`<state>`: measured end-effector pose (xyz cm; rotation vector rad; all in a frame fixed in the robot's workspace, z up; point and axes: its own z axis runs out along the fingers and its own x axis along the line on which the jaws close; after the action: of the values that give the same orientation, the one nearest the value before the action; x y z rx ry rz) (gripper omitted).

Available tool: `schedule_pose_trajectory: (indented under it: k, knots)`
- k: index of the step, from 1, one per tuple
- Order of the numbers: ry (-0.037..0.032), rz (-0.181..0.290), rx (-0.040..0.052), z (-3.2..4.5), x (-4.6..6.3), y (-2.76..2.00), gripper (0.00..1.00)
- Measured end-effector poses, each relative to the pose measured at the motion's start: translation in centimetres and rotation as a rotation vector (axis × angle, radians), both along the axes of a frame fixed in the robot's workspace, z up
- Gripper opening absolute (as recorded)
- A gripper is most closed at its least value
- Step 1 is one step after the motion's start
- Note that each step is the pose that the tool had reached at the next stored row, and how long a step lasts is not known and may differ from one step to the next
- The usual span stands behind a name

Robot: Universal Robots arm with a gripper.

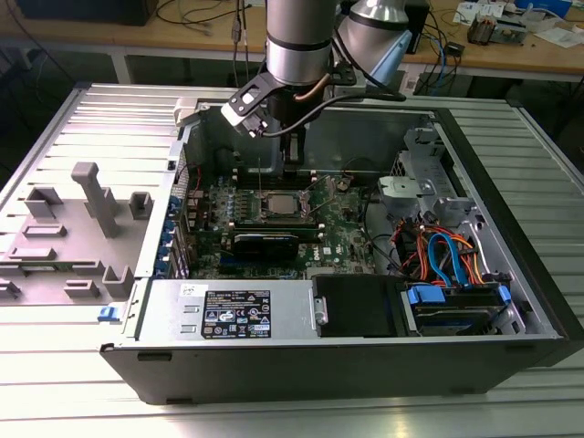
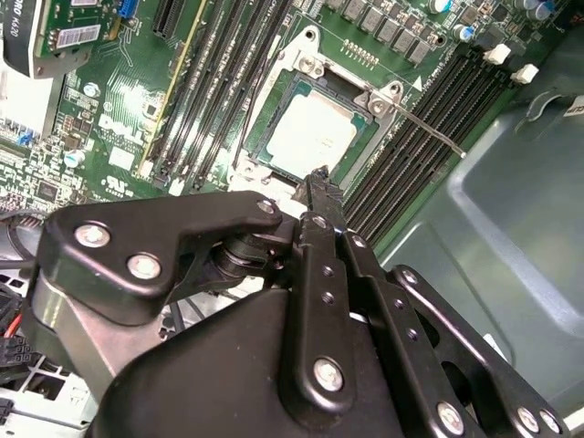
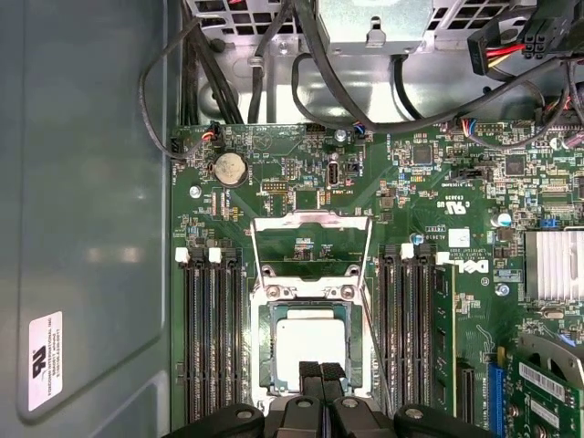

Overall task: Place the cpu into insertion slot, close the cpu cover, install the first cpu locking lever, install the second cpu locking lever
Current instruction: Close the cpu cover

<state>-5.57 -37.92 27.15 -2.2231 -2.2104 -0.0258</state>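
Note:
The cpu (image 3: 310,345) lies flat in the insertion slot (image 3: 266,365), its silver top showing; in the second wrist view the cpu (image 2: 310,132) sits inside the slot's metal rim (image 2: 294,57). The cpu cover (image 3: 310,222) stands swung open beside the slot, with the green board visible through its window. A thin locking lever (image 2: 431,130) sticks up unlatched along one side of the slot. My gripper (image 3: 320,372) hovers just over the slot's edge, shut with nothing between its fingers. In the exterior view the gripper (image 1: 292,155) hangs above the slot (image 1: 278,203) inside the open computer case.
Black memory slots (image 3: 212,338) flank the socket on both sides. A long black card (image 1: 265,242) lies in front of it in the exterior view. Cable bundles (image 1: 447,260) and a drive cage fill the case's right. A grey fixture (image 1: 96,196) stands on the table at the left.

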Motion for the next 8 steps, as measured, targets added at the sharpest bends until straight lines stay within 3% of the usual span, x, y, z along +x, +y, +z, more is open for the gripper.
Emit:
schedule_pose_trajectory:
  k: [8]
  knots:
    - [0.0000, 0.000, -0.0001, 0.00, 0.95, 0.00, 0.11]
